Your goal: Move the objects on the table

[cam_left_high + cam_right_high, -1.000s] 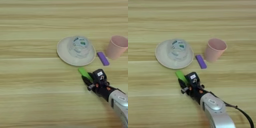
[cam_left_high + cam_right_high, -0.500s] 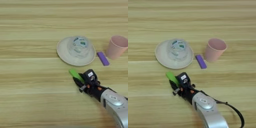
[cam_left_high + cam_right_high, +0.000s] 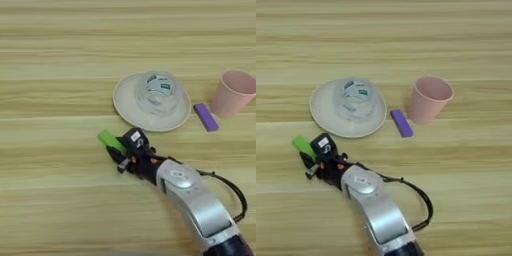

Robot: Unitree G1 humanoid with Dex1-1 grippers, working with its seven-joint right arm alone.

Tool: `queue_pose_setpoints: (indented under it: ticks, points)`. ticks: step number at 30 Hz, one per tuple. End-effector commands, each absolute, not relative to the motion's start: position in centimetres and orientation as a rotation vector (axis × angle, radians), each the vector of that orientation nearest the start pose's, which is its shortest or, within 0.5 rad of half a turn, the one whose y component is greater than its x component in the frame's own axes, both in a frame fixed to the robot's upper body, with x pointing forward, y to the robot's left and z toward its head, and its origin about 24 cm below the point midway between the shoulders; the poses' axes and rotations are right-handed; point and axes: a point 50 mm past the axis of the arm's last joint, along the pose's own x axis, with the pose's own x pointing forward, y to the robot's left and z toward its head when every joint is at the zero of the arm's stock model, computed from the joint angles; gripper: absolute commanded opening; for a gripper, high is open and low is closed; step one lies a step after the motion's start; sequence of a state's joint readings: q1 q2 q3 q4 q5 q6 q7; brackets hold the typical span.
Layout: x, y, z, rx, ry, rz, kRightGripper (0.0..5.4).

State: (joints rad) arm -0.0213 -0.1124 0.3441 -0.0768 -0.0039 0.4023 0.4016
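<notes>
On the light wooden table (image 3: 50, 75) with its long grain stripes, the silver right forearm (image 3: 197, 205) comes in from the lower right and reaches toward the left. Its gripper with 2 black fingers (image 3: 117, 150) is at the small bright green rectangular bar (image 3: 111, 141); the fingers seem closed on the near end of this bar, while its far end points out to the upper left, free and visible. The bar lies low at the table, but I cannot tell if it touches the wood or is lifted a little. Just behind the gripper stands a round cream plate (image 3: 125, 107), and on it sits a clear plastic cup turned upside down (image 3: 156, 92), with a label on its top. To the right of the plate, close to its rim but apart from it, the small purple rectangular bar (image 3: 401, 123) lies flat on the table. Just beside this bar, on the right, stands an upright pink cup (image 3: 428, 99).
</notes>
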Motion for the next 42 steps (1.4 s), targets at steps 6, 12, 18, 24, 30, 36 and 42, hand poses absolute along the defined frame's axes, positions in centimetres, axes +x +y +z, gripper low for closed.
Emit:
queue_pose_setpoints:
  ticks: [6,12,18,24,30,36,42]
  points:
    - [26.9,-5.9,1.9,-0.109,0.316,0.659,1.39]
    - [27.1,-5.7,1.6,-0.123,0.305,0.654,1.82]
    - [27.0,-5.6,1.6,-0.127,0.296,0.658,2.58]
    - [26.9,-5.7,2.4,-0.133,0.244,0.661,3.25]
    - [25.6,-5.8,5.8,-0.158,0.095,0.673,3.92]
    - [24.9,-7.0,8.0,-0.156,0.013,0.633,4.41]
    - [24.6,-9.8,8.8,-0.128,-0.012,0.557,4.99]
